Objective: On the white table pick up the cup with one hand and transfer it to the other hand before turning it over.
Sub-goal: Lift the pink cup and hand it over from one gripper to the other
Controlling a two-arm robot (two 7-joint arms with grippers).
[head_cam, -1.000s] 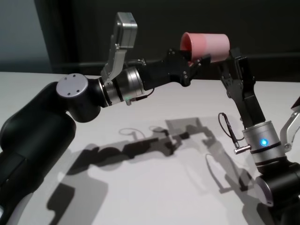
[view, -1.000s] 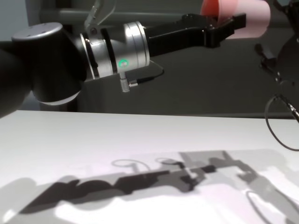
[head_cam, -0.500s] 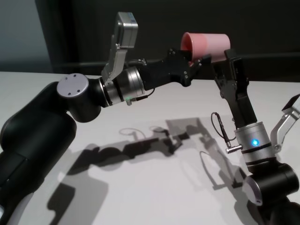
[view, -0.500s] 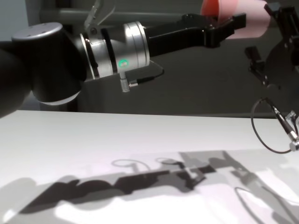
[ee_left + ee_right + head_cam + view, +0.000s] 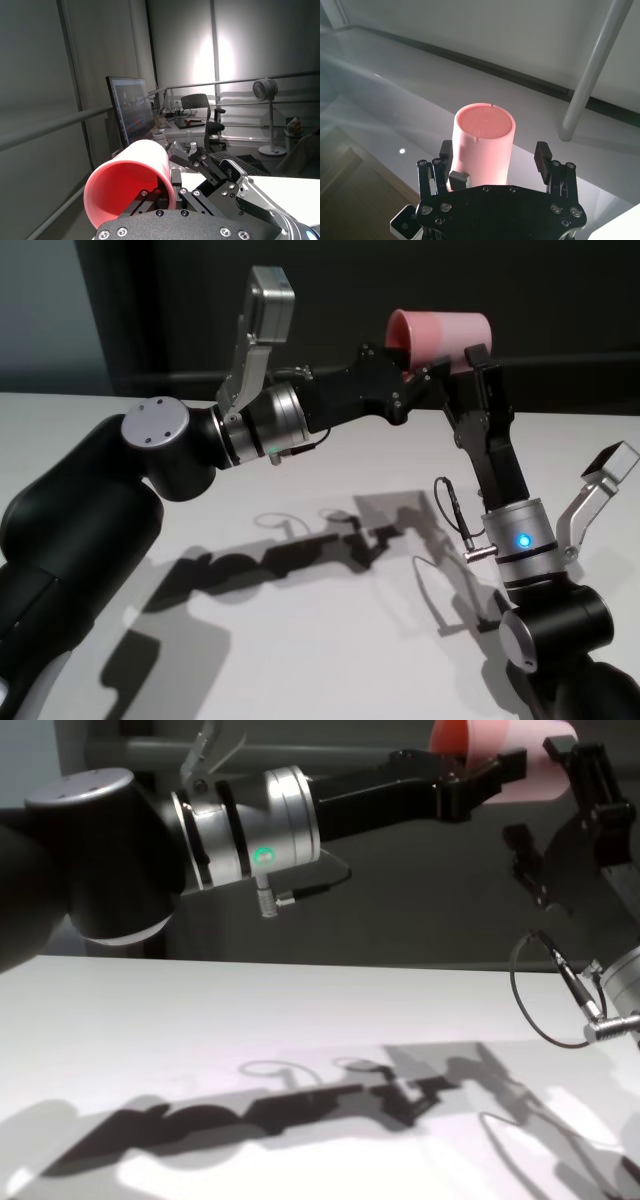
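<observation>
1. Head view, upper centre of the frame: salmon-pink tapered plastic tumbler, the cup [image 5: 440,338], held on its side high above the broad matte white table [image 5: 330,640], mouth turned toward the frame's left, base toward the right.
2. Left gripper [image 5: 415,375]: black fingers pinched on the cup's wall at the mouth end; the left wrist view shows one finger reaching inside the rolled rim of the cup [image 5: 131,184].
3. Right gripper [image 5: 470,370]: rises from the lower right of the head view to just under and beside the cup's base end. In the right wrist view its fingers [image 5: 543,156] stand spread, one on each side of the cup [image 5: 482,145], with the closed base facing the camera. Contact with the wall cannot be told.
4. Step in hand, as judged: the transfer between hands.
5. Handling advice: centre the spread fingers on the wall near the base, clear of the left fingers. Close squarely so the tapered plastic does not slide out. Release the left grip only once the right grip is firm. Leave room for the wrist to turn the cup over afterwards.
</observation>
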